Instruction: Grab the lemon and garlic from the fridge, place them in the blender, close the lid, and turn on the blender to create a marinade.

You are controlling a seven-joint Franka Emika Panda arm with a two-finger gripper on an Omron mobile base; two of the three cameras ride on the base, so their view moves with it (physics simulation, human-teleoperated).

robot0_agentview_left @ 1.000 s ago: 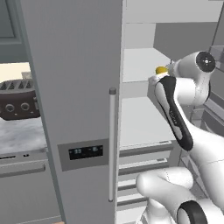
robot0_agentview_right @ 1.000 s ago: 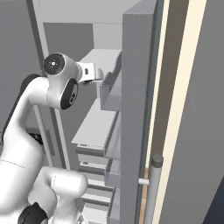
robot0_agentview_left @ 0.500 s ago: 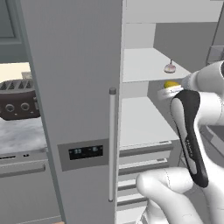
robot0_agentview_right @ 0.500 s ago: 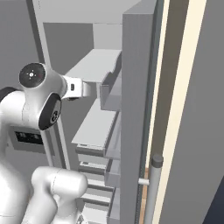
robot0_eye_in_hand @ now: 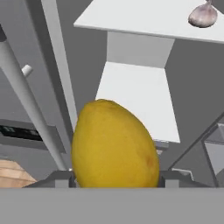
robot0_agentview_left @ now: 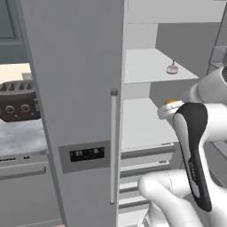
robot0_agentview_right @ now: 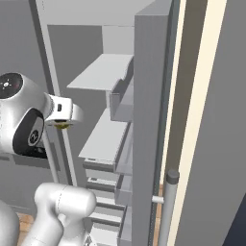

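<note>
My gripper (robot0_eye_in_hand: pixel 116 178) is shut on the lemon (robot0_eye_in_hand: pixel 114 144), a yellow oval fruit that sits between the two fingers. In the left base view the lemon (robot0_agentview_left: pixel 172 102) peeks out above the hand, in front of the fridge's middle white shelf (robot0_agentview_left: pixel 139 122). From the right base view the gripper (robot0_agentview_right: pixel 62 123) hangs just outside the open fridge (robot0_agentview_right: pixel 149 120) with the lemon (robot0_agentview_right: pixel 61 125) under the hand. The garlic (robot0_agentview_left: pixel 172 68) lies on the upper shelf, and it is at the top right of the hand view too (robot0_eye_in_hand: pixel 202 15). The blender and the lid are out of view.
The fridge's closed left door (robot0_agentview_left: pixel 75 88) carries a long bar handle (robot0_agentview_left: pixel 114 146) and a dark display (robot0_agentview_left: pixel 86 154). A dark toaster (robot0_agentview_left: pixel 17 104) stands on the counter to the left. The open right door (robot0_agentview_right: pixel 211 144) with its handle (robot0_agentview_right: pixel 169 206) stands at the right.
The hand has drawn back out of the fridge and come lower, with the lemon still in it. The garlic on the upper shelf has come into sight behind it.
</note>
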